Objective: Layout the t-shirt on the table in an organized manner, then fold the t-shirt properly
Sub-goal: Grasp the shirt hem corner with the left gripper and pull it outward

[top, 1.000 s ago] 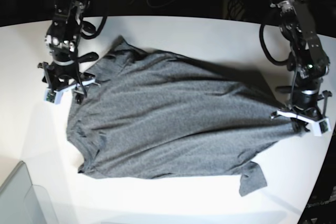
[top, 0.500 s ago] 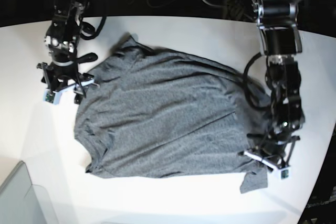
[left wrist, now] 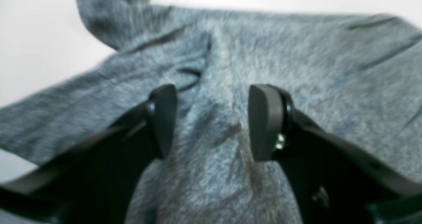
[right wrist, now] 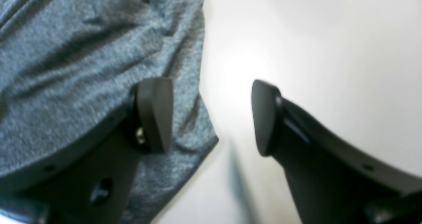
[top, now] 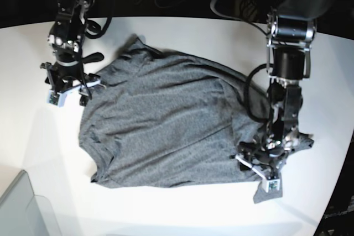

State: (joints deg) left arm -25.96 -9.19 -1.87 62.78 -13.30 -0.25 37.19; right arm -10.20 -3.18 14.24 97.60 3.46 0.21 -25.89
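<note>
A dark heather-grey t-shirt (top: 171, 125) is seen spread over the middle of a glossy white table (top: 182, 208), and the task is judged to be at the laying-out stage: the body of the shirt is opened out, but long creases are seen running across it, a sleeve is bunched, and no fold is seen. Smoothing, squaring up and all of the folding are judged to remain. The left gripper (left wrist: 211, 121) is held low over the shirt, jaws apart, with wrinkled knit directly beneath and between them; nothing is gripped, and a sleeve is seen ahead of it and to one side, partly curled. In the base view this gripper (top: 260, 169) is placed above the shirt's lower corner, beside a small flap of cloth lying past the hem. The right gripper (right wrist: 211, 118) is held wide open and empty, one finger above the shirt's edge and the other above bare table, so that the hem runs between them. In the base view it (top: 69, 87) is seen just beside the shirt's far corner. The cloth looks soft, thin and plain, without print.
</note>
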